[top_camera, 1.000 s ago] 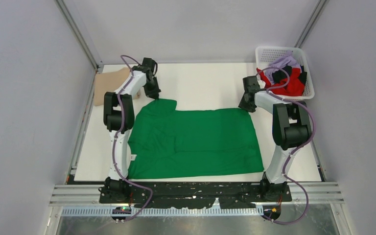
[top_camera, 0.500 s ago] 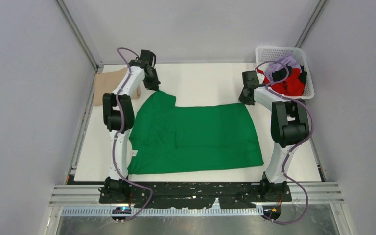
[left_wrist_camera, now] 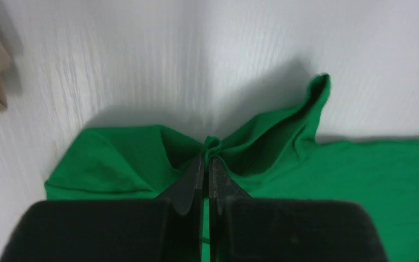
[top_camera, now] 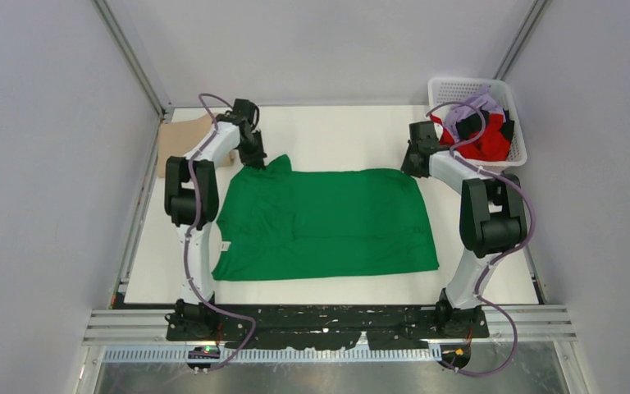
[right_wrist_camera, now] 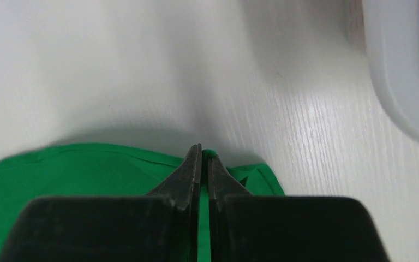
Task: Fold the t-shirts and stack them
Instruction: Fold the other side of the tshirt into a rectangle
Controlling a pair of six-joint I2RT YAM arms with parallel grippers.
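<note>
Arms (top_camera: 199,254): white links, black joints, purple cables (top_camera: 253,327).

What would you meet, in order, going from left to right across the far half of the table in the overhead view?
tan t-shirt → left claw → right claw → white basket. The green t-shirt, pinched by both claws, spans between them.

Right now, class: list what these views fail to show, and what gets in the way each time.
Top view: the left arm covers part of the tan t-shirt.
Top view: the heaped shirts in the basket cannot be counted; they overlap one another.
Right wrist view: the basket is blurred and cut by the right edge.
Top view: the green t-shirt's white label is too small to read.
</note>
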